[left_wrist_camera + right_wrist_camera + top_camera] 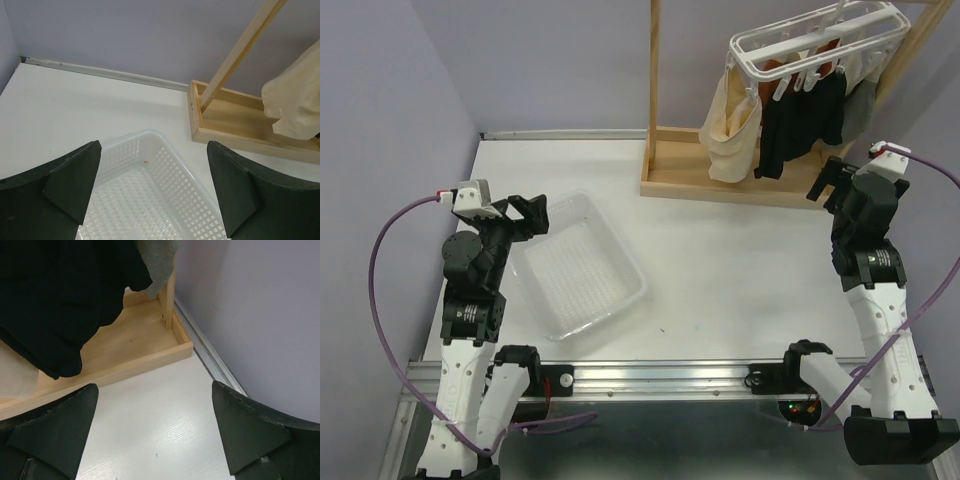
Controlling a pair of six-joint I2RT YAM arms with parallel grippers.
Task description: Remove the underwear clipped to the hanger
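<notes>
Judging by how things lie, the task has not begun. The hanger (pixel 820 42) hangs high between the uprights of the wooden stand (pixel 653 90), with all the underwear (pixel 800 120) clipped beneath it. The cream-beige piece (pixel 730 130) is nearest the stand's left upright, the black piece (pixel 805 125) is in the middle, and the grey piece (pixel 861 105) is toward the right upright. A strip of the rust-orange piece (pixel 786 68) shows just under the frame. The white basket (pixel 582 265), on the desk (pixel 740 260) well to the left of the stand and nearer the arms, has no cloth in it. The right claw (pixel 155 425) is spread wide and grips nothing. It sits just in front of the stand's base at its right end, below the black and grey pieces and touching neither. The left claw (pixel 152 185) is also wide open and bare, over the basket and well apart from the stand. All four pieces are left to unclip, and the right arm looks better placed to start.
</notes>
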